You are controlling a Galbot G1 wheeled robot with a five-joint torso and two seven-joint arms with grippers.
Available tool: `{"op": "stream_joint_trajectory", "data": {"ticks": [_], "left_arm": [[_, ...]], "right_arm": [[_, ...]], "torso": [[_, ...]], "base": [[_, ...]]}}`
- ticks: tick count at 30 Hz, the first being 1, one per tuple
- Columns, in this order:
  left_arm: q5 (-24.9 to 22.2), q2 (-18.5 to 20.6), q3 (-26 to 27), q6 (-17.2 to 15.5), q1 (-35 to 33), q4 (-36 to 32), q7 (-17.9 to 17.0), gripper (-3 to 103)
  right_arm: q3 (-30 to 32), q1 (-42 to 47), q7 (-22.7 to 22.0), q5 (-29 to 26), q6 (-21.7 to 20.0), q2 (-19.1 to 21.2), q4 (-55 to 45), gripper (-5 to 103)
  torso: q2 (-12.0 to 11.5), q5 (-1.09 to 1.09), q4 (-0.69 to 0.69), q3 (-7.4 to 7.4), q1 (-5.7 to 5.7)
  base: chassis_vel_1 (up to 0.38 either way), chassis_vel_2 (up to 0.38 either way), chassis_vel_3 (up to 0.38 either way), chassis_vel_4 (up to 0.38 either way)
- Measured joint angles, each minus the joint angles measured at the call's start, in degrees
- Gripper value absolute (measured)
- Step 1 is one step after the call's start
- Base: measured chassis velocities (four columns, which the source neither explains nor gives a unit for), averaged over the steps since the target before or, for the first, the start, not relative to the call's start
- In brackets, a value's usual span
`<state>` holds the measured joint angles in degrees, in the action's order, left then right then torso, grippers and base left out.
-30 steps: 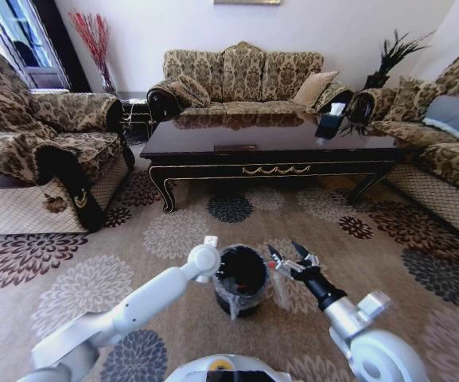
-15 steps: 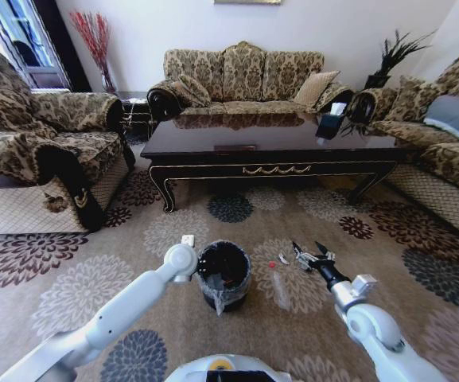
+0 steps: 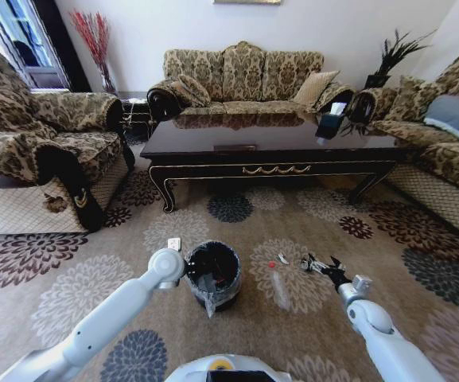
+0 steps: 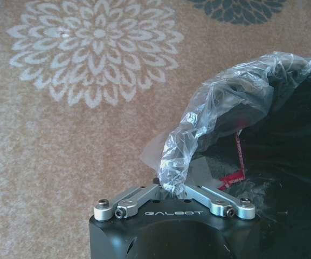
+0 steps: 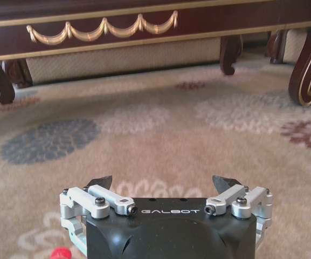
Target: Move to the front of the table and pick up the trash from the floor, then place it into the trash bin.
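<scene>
The black trash bin stands on the floral carpet floor in front of the dark table. My left gripper is at the bin's left rim. In the left wrist view that gripper is shut on the bin's clear liner. Trash lies right of the bin: a red bit, a white scrap and a clear wrapper. My right gripper hovers low just right of them, open and holding nothing. The red bit shows beside it.
Patterned sofas stand on the left, at the back and on the right. The table's gold-trimmed apron and carved legs lie ahead of the right gripper. A tissue box sits on the tabletop.
The left arm has drawn the trash bin to the left across the carpet. The right gripper has moved right and lower, uncovering the white scrap on the floor.
</scene>
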<state>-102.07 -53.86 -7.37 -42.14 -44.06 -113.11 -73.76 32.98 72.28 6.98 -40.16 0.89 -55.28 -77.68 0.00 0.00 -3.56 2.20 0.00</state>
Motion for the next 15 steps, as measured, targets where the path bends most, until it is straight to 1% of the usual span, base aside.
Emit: {"op": "stream_joint_trajectory", "data": {"ticks": [3,5,6,8,10,11,14,15], "left_arm": [[-0.3,1.3,1.0,0.0,-1.0,-1.2,0.0,0],[-0.3,1.5,1.1,0.0,-1.1,-1.3,0.0,0],[-0.4,2.2,1.5,0.0,-1.6,-1.9,0.0,0],[-0.4,2.9,1.8,0.0,-2.0,-2.4,0.0,0],[-0.4,3.1,1.9,0.0,-2.1,-2.5,0.0,0],[-0.5,3.6,2.2,0.0,-2.3,-2.8,0.0,0],[-0.8,4.0,2.8,0.0,-2.6,-3.3,0.0,0],[-0.8,4.0,2.8,0.0,-2.6,-3.3,0.0,0]], "right_arm": [[-3.1,-4.3,2.3,-0.1,0.1,0.0,5.8,100],[-3.5,-5.0,2.4,-0.1,0.1,0.0,6.6,100],[-5.0,-8.0,2.7,-0.2,0.2,-0.3,10.8,100],[-6.8,-11.2,3.2,-0.1,0.6,-0.7,15.8,100],[-7.3,-12.1,3.4,0.2,0.9,-0.8,17.3,100],[-8.5,-14.2,3.9,0.8,1.4,-1.0,20.8,100],[-10.1,-17.0,4.4,2.0,2.2,-1.7,25.8,100],[-10.1,-17.0,4.4,2.0,2.2,-1.7,25.8,100]], "torso": [[0.0,0.00,0.00,0.00,0.00],[0.0,0.00,0.00,0.00,0.00],[0.0,-0.01,0.02,0.00,0.00],[0.0,0.00,0.02,0.00,0.00],[0.0,0.01,0.02,0.00,0.00],[0.0,-0.01,0.01,0.00,0.00],[0.0,0.00,0.00,0.00,0.00],[0.0,0.00,0.00,0.00,0.00]], "base": [[0.000,0.000,0.000,0.000],[0.000,0.000,0.000,0.000],[0.000,0.000,0.000,0.000],[0.000,0.000,0.000,0.000],[0.000,0.000,0.000,0.000],[0.000,0.000,0.000,0.000],[0.000,0.000,0.000,0.000],[0.000,0.000,0.000,0.000]]}}
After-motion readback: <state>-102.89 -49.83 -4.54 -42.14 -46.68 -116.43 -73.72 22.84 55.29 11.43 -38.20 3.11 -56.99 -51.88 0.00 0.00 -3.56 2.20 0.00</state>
